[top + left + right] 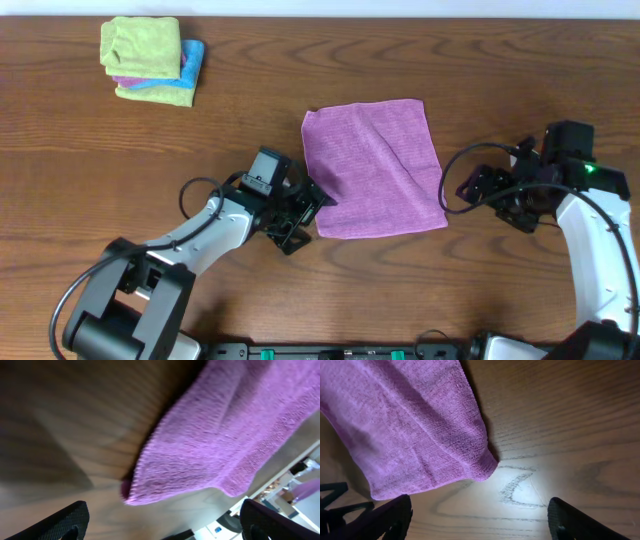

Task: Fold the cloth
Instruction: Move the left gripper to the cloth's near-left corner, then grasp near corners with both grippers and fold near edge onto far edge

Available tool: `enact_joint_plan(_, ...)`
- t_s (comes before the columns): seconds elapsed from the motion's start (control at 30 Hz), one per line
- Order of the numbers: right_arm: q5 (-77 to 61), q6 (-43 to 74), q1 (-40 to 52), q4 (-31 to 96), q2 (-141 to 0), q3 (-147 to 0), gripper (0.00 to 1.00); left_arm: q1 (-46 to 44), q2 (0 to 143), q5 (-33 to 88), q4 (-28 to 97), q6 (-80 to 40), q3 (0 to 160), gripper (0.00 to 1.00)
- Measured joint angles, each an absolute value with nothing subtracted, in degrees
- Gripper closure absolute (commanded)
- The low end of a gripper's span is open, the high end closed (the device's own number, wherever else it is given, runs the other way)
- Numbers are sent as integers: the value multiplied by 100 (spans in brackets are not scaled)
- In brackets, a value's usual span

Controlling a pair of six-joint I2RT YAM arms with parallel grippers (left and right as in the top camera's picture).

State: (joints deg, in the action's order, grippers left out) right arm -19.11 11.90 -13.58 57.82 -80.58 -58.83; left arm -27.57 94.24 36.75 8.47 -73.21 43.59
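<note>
Soft, even overhead light; the left wrist view is blurred, glare whitening the table (520,485) beside the cloth (410,425).

cloth (372,168): solid purple-magenta, fine ribbed weave, no print. table (120,190): dark brown, streaky wood grain. stack of folded cloths (150,62): yellow-green top and bottom, thin pink layer, blue poking out the side. left gripper (162,520), right gripper (477,520): both black. right arm (590,235): white, tiny green light (590,168).

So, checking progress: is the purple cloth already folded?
No, the purple cloth lies spread out flat on the table.
</note>
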Motion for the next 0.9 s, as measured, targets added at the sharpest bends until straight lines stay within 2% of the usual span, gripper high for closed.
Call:
enact_joint_plan(0.1,-1931,1234,-1358,5784,-8062,-5883,15,-2934,9657,3664,569,-7500,4359,1)
enact_joint_plan(0.13,-1935,1247,-1358,5789,-8062,-5885,16,-2956,9710,3717,526,-7564,4359,5)
enact_joint_plan(0.27,-1959,1262,-1358,5837,-8062,-5885,18,-2980,9793,3691,493,-7717,4364,35)
enact_joint_plan(0.33,-1977,1262,-1358,5874,-8062,-5885,18,-2980,9856,3675,469,-7732,4362,44)
enact_joint_plan(0.57,-2025,1264,-1358,5931,-8062,-5883,19,-2985,10031,3557,93,-7776,4362,66)
enact_joint_plan(0.6,-2032,1264,-1358,5931,-8062,-5883,19,-2985,10073,3559,21,-7760,4362,73)
enact_joint_plan(0.67,-2051,1264,-1358,5933,-8062,-5883,19,-2985,10189,3597,-119,-7688,4366,94)
enact_joint_plan(0.9,-2086,1288,-1358,5555,-8062,-5572,20,-2891,10363,3852,-244,-7264,4375,94)
